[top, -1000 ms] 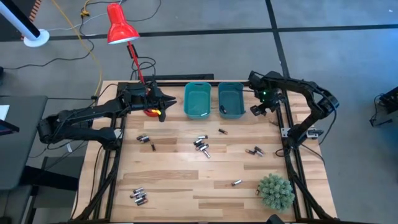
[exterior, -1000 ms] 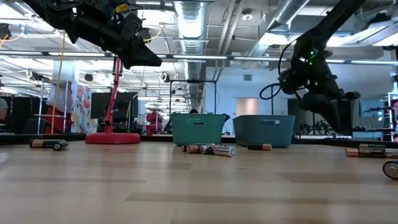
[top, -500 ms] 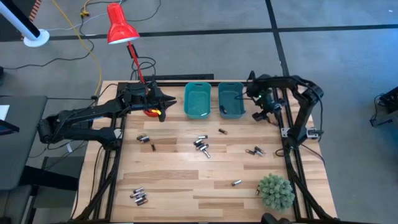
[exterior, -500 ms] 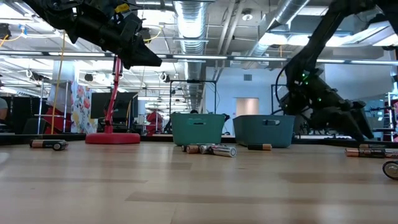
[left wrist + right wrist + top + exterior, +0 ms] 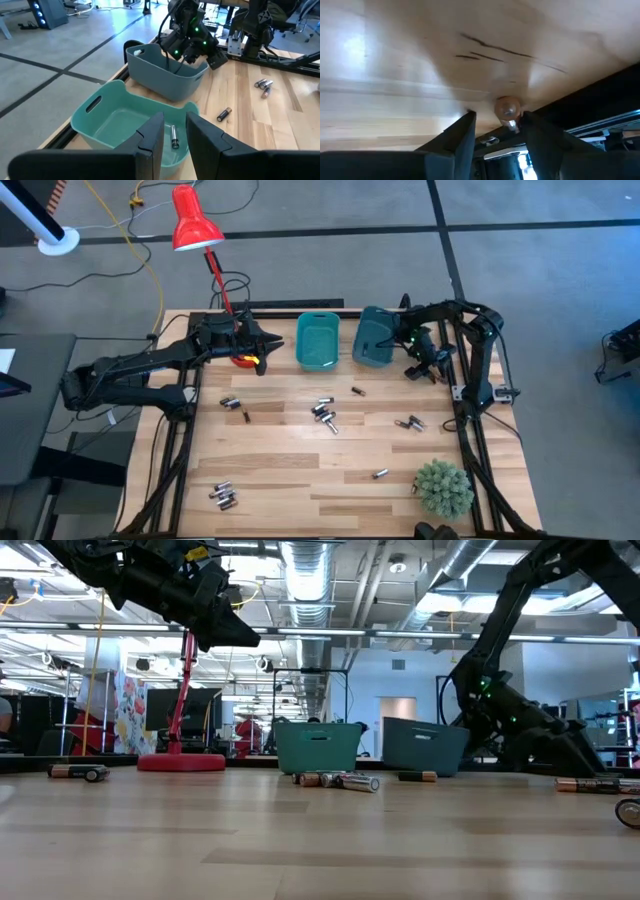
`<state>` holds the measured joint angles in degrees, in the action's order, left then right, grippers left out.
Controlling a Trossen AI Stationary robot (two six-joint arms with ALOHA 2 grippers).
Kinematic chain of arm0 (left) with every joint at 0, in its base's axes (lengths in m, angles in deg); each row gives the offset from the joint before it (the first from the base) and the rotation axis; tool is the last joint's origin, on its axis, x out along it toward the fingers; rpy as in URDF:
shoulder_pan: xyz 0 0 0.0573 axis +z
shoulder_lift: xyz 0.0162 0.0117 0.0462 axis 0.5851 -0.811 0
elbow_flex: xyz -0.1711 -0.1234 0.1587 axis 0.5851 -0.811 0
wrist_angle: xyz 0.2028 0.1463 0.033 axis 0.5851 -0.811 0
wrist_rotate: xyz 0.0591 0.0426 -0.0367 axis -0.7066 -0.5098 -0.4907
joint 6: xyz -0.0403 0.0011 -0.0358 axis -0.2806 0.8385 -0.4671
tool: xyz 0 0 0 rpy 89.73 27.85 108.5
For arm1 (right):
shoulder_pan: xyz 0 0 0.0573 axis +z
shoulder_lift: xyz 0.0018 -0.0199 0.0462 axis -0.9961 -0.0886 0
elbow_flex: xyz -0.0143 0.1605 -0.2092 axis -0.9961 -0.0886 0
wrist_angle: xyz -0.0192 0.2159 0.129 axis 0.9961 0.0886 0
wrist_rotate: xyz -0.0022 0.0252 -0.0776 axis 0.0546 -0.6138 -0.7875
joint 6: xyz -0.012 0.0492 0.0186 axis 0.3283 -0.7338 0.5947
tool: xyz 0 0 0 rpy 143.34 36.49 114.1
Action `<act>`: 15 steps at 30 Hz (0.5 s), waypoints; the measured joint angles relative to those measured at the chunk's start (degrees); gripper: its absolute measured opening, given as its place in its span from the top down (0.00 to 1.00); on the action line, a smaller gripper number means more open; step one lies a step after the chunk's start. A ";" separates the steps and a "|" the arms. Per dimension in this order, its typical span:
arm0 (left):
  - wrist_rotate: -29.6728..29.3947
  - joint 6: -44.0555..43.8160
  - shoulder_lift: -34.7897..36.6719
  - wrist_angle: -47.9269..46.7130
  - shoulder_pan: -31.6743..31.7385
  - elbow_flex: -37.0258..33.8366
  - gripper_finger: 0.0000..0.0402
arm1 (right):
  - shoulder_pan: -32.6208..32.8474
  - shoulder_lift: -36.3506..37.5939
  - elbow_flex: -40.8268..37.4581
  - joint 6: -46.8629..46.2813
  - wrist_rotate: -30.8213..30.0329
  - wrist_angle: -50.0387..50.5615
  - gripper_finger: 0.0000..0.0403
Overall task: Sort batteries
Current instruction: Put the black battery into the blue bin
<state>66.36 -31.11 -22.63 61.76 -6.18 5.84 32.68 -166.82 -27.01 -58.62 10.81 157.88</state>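
Note:
Small batteries lie in loose groups on the wooden table, among them a cluster in the middle and a group of three to the right. One battery lies in the left teal bin. My left gripper hovers high over that bin's left rim, open by a narrow gap with nothing in it. The right teal bin stands tipped, its left side raised. My right gripper points steeply down at the table just right of that bin, open and holding nothing. My right gripper's body, behind the fingers, lies on the right bin's right rim from above. The bin leans over toward that side. The fingers stand outside the bin's wall, and I cannot tell whether they touch it.
A red desk lamp has its base under my left arm. A green potted plant sits at the near right corner. More batteries lie at the near left and near the left arm.
My right gripper has gone down beside the right bin and tipped to point steeply at the table. The right bin, which stood level, has been tipped toward the right, its left side lifted and its right rim pressed down.

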 joint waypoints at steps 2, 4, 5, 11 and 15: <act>0.00 0.00 0.00 0.00 0.00 0.00 0.81 | 0.12 -0.21 0.00 0.14 0.15 -0.42 0.59; -0.03 -0.09 0.00 0.04 0.00 0.00 0.81 | 0.12 -0.23 -0.02 0.09 0.32 -0.78 0.62; -0.08 -0.20 0.00 0.03 0.00 0.00 0.81 | 0.12 -0.23 -0.02 0.09 0.41 -0.83 0.64; -0.13 -0.20 0.00 0.09 0.00 0.00 0.81 | 0.12 -0.23 -0.07 0.23 0.64 -0.82 0.78; -0.16 -0.20 0.00 0.09 0.00 0.00 0.81 | 0.13 -0.28 -0.11 0.36 0.33 -0.27 0.87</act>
<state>66.20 -31.30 -22.63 61.85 -6.18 5.84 32.80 -167.09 -27.13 -58.27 11.14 157.61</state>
